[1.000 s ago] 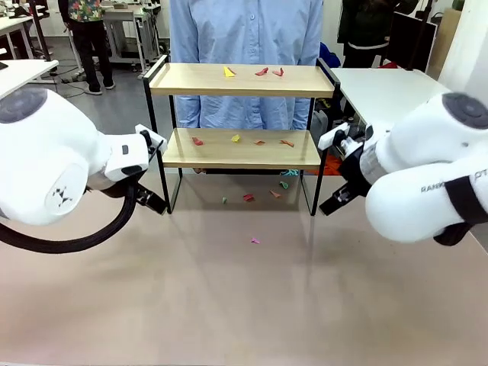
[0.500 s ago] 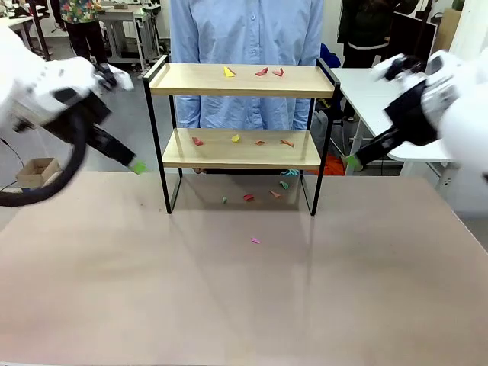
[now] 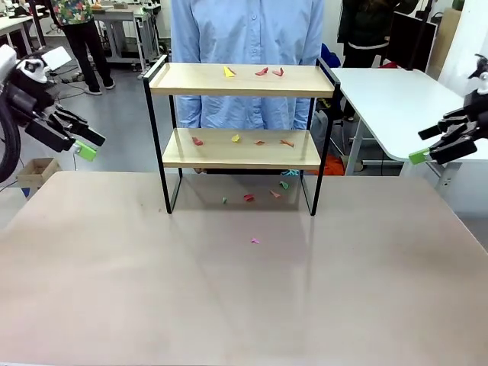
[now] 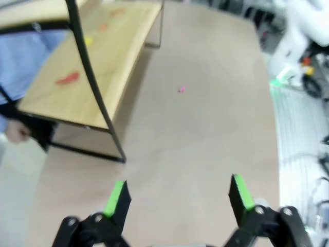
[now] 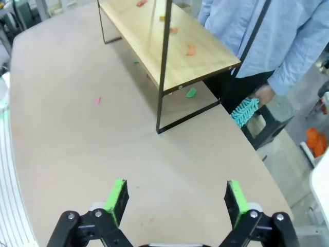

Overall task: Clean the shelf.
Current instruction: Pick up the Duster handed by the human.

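Note:
The shelf (image 3: 240, 80) stands at the table's far middle, two light wooden boards in a black frame, also seen in the left wrist view (image 4: 87, 67) and the right wrist view (image 5: 175, 46). Small coloured paper scraps (image 3: 261, 72) lie on its top board, more on its lower board (image 3: 235, 139) and several on the table under it (image 3: 248, 197); one pink scrap (image 3: 255, 241) lies farther forward. My left gripper (image 3: 85, 145) is raised at the far left, open and empty (image 4: 177, 198). My right gripper (image 3: 427, 149) is raised at the far right, open and empty (image 5: 175, 198).
A person in a light blue shirt (image 3: 244, 46) stands behind the shelf, holding a teal duster (image 5: 244, 111) low in one hand. A white table (image 3: 389, 91) stands at the back right. A cardboard box (image 3: 36, 171) sits on the floor at left.
Both arms have swung up and outward from the shelf's sides to the picture's far edges. The scraps and the shelf have not moved.

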Tool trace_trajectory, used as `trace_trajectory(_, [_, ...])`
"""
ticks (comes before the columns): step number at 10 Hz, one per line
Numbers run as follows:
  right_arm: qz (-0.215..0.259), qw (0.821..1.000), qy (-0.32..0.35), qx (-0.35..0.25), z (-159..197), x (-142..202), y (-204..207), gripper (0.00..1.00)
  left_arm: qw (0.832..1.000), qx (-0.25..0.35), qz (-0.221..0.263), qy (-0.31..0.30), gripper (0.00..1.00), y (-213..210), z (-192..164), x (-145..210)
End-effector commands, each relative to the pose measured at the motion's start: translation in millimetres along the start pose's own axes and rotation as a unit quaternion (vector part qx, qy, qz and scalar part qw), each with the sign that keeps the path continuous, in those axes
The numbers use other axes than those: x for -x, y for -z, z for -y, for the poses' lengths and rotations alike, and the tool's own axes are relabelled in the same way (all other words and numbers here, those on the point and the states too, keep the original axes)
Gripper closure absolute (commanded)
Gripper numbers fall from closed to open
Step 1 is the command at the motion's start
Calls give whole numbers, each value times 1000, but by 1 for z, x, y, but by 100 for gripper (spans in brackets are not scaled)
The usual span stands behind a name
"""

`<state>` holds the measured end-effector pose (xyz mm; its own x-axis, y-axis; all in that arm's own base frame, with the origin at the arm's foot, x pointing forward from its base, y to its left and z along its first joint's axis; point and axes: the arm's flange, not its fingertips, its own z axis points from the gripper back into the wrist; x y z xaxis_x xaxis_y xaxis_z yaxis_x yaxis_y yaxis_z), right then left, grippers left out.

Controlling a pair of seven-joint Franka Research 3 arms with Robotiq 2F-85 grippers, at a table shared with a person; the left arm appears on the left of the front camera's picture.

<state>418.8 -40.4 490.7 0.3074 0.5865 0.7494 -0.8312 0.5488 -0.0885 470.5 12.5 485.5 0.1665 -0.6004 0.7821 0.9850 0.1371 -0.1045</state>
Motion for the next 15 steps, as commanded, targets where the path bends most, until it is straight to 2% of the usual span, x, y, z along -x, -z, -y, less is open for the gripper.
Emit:
trace_trajectory(1, [-9,997,64,31,15,-3,31,0,1000,-1,10,-8,0,7,-19,9])
trace_trajectory(2, [0,1000,0,0,0,0,0,0,1000,0,0,0,0,0,0,0])
trace_trajectory(7, [-11,1000,13,3,0,-4,3,0,1000,-4,0,6,0,0,-7,1])
trace_trajectory(9, [47,995,-5,-89,63,20,5,0,998,21,53,-33,0,-18,-69,26])
trace_trajectory(10, [82,989,-13,-127,82,35,6,0,996,33,83,-27,0,-24,-91,42])
trace_trajectory(11, [113,980,-39,-157,101,49,7,0,990,58,125,-17,0,-27,-112,58])
trace_trajectory(12, [140,974,-53,-170,119,62,12,0,985,54,163,5,0,-26,-131,77])
trace_trajectory(15, [210,955,-73,-195,165,90,49,0,968,48,232,87,0,-10,-169,116])
